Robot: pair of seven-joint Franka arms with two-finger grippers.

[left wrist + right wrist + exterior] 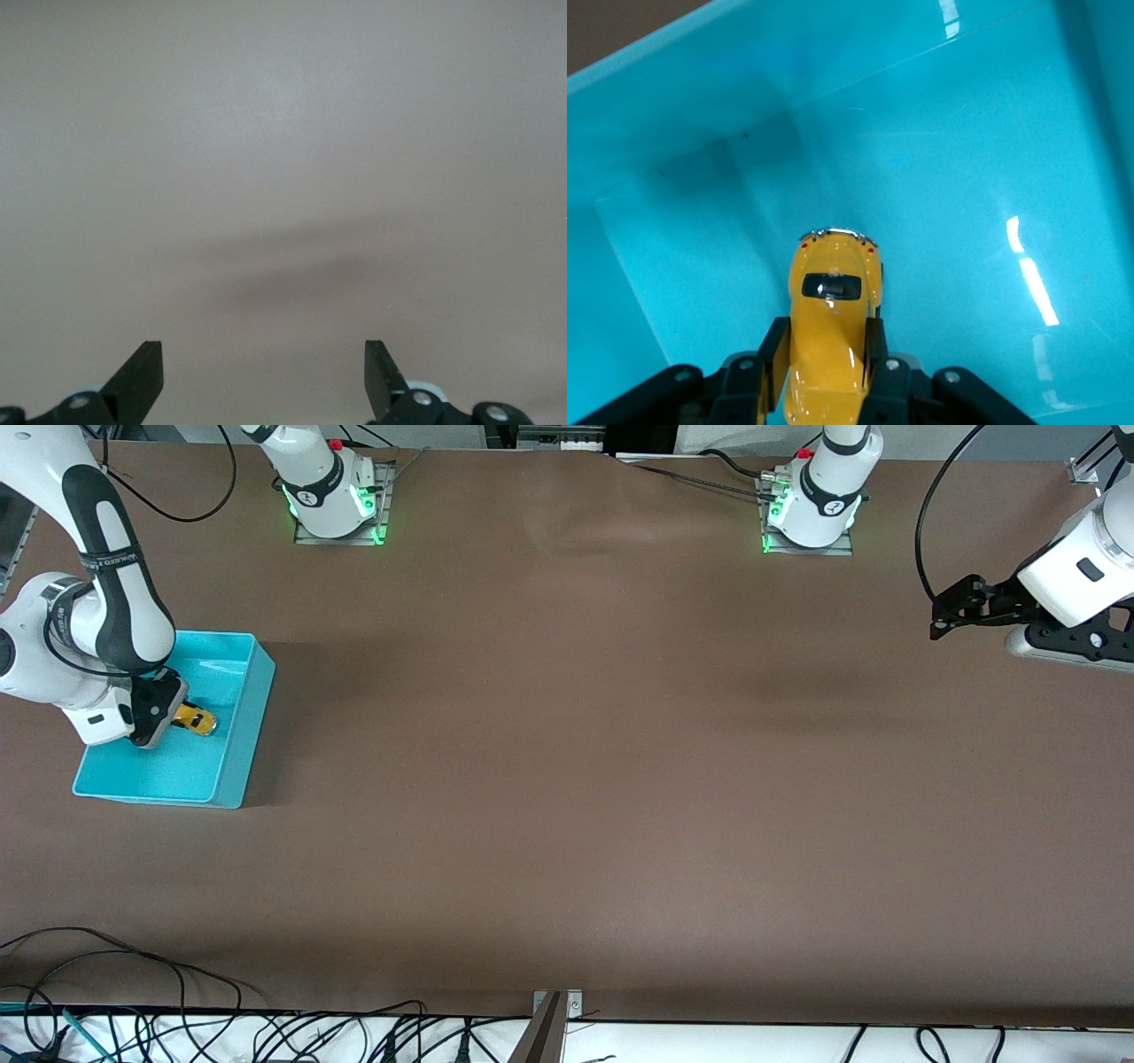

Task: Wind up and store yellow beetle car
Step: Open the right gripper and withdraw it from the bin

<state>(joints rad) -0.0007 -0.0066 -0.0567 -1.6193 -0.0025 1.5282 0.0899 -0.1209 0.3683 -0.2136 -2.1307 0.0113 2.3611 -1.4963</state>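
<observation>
The yellow beetle car [196, 718] is a tiny rounded toy with dark windows. It is inside the turquoise bin [232, 779] at the right arm's end of the table. My right gripper [170, 715] is lowered into the bin and shut on the car's sides. In the right wrist view the yellow beetle car [830, 332] sits clamped between the two black fingers [772, 359], its chrome bumper pointing at a bin wall. My left gripper [946, 613] waits open over the bare table at the left arm's end. The left gripper [264, 376] holds nothing between its fingers.
The turquoise bin has raised walls around the right gripper. The brown table [576, 779] stretches between the two arms. Both arm bases [332, 491] stand along the edge farthest from the front camera. Loose cables [133, 1027] lie along the nearest edge.
</observation>
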